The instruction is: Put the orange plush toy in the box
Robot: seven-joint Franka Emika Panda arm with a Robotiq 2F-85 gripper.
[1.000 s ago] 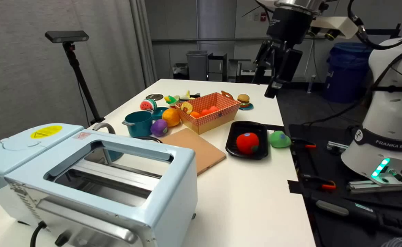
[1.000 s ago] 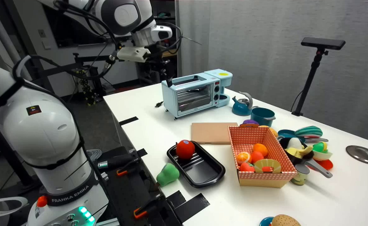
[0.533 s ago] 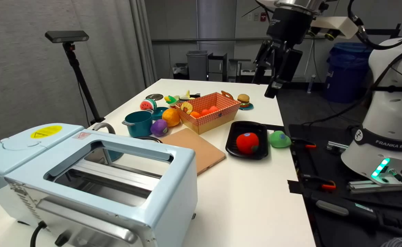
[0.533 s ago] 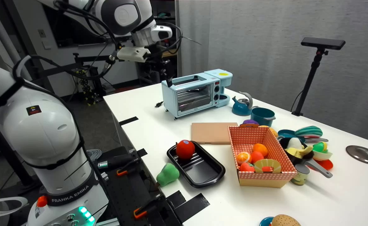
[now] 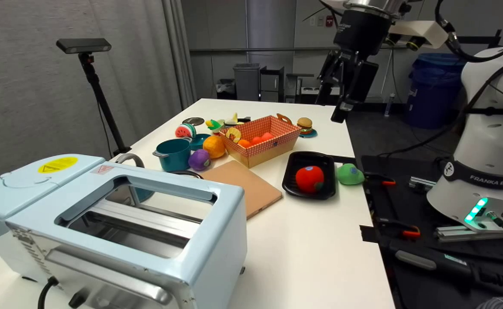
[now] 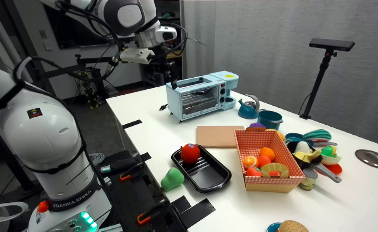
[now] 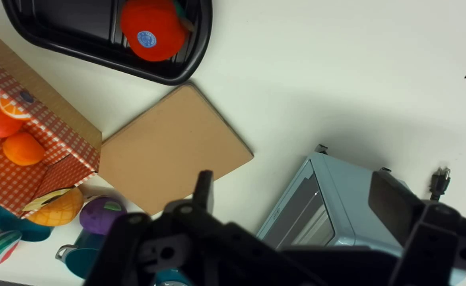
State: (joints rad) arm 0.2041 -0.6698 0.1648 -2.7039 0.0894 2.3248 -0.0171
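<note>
Orange plush toy, resting at 1 end of the black tray, should be light, soft and not slippery, so pinch 2 opposite sides at its middle, off the green leaf, with the gripper, spread wide and holding nothing.

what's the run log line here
end effector: open, empty | plush toy: in tray | box: other toys inside | task: not done

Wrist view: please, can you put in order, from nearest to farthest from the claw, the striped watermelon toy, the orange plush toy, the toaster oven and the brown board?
1. Toaster oven: lower right, partly hidden by the claw.
2. Brown board: left of centre.
3. Orange plush toy: top, inside the black tray.
4. Striped watermelon toy: lower left edge.
</note>
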